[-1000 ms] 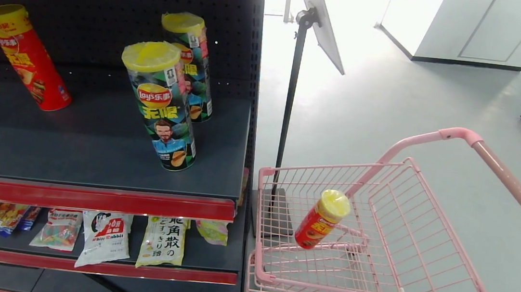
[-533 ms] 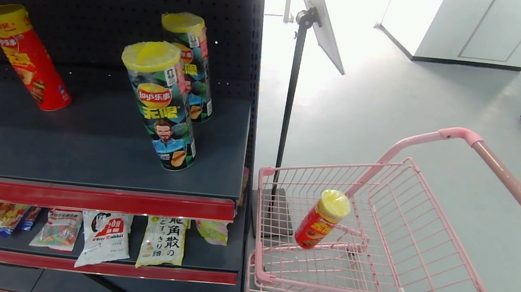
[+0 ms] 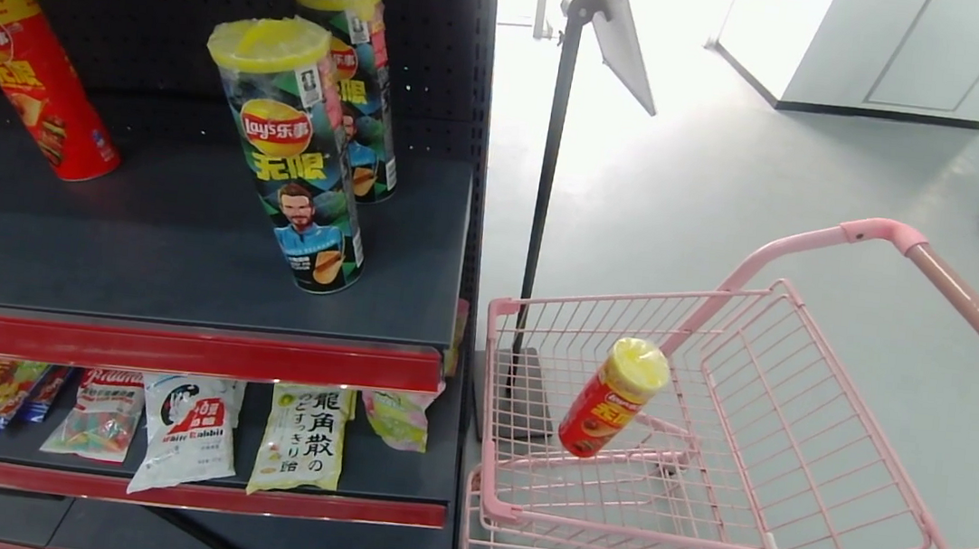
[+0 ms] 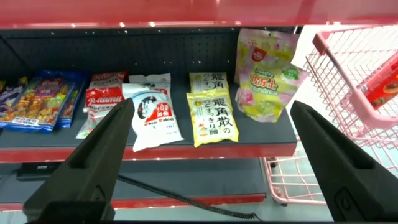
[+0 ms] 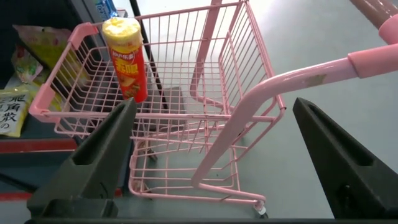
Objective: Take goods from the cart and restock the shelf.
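A red chip can with a yellow lid [image 3: 613,398] leans upright in the pink cart [image 3: 632,303], near its front left corner. On the dark top shelf [image 3: 137,256] stand two green chip cans [image 3: 292,158] [image 3: 355,79] and, at the far left, a red one [image 3: 24,76]. My right gripper [image 5: 214,106] is open, low beside the cart [image 5: 298,78], with the red can [image 5: 125,59] some way ahead of it. My left gripper [image 4: 211,109] is open and faces the lower shelf, with the cart's edge [image 4: 348,68] off to one side.
Snack bags [image 3: 304,437] [image 4: 214,115] lie in a row on the lower shelf behind a red edge strip. A black sign stand [image 3: 545,180] rises between shelf and cart. Open grey floor stretches beyond the cart, and the top shelf has free room at its front left.
The whole head picture has shifted, so the camera moved. The cans, the cart and the shelf goods keep their places relative to one another.
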Motion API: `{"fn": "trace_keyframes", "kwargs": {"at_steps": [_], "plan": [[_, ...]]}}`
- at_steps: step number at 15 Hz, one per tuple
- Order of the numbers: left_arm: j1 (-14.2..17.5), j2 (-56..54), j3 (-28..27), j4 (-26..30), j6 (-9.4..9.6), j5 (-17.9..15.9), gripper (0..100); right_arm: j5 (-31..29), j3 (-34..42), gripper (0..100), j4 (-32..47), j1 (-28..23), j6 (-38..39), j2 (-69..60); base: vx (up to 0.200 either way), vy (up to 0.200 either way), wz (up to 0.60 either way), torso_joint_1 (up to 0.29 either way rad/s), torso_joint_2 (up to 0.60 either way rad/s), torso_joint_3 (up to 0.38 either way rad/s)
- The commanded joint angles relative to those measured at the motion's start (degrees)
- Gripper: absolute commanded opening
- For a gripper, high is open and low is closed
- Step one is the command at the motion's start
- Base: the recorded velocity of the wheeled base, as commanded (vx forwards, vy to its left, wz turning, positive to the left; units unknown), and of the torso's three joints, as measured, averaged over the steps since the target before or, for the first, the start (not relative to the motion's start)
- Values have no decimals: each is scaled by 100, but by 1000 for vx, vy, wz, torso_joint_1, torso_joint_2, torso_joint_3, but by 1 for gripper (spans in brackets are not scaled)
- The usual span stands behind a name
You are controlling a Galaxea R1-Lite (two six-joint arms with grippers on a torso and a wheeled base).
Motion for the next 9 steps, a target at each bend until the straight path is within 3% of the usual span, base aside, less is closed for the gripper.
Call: {"fn": "trace_keyframes", "kwargs": {"at_steps": [1, 9], "plan": [[2, 9, 0, 0, -2, 0, 100, 0, 0, 100, 2, 0, 3, 0, 0, 0, 0, -149, 378, 222], [2, 9, 0, 0, -2, 0, 100, -9, 0, 100, -6, 0, -6, 0, 0, 0, 0, -207, 506, 297]]}}
